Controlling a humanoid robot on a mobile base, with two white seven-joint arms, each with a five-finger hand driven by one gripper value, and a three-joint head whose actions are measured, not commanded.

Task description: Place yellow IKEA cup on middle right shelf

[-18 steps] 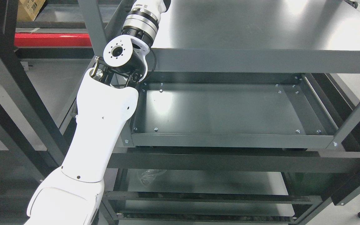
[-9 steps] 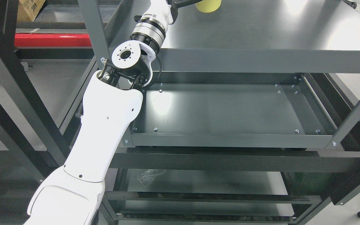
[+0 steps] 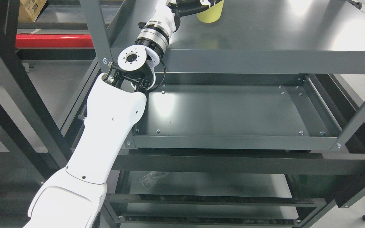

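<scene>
**Cup in hand above the top deck, not yet set down**

At the far left, a red beam (image 3: 54, 40) runs behind the dark frame posts. The robot's left arm (image 3: 106, 126) comes in from the lower left and rises past the rack's front-left post (image 3: 98, 34), its wrist joint sitting just over the corner of the tray below.

Further right, at the top edge of the head view, the left hand (image 3: 190, 5) has its dark fingers wrapped around the yellow IKEA cup (image 3: 210, 13). Only the cup's lower part shows; the rest is cut off by the frame. It appears to hang upright above the top shelf (image 3: 280, 31), with a faint reflection beneath it suggesting it is not resting on the surface.

Below lies a lower shelf tray (image 3: 233, 110), and its right half holds nothing.

Judging from this, 1 step looks done: the cup is grasped. Lowering it onto the top deck right beneath it, setting it down and letting go all remain. The right arm is out of view.
</scene>
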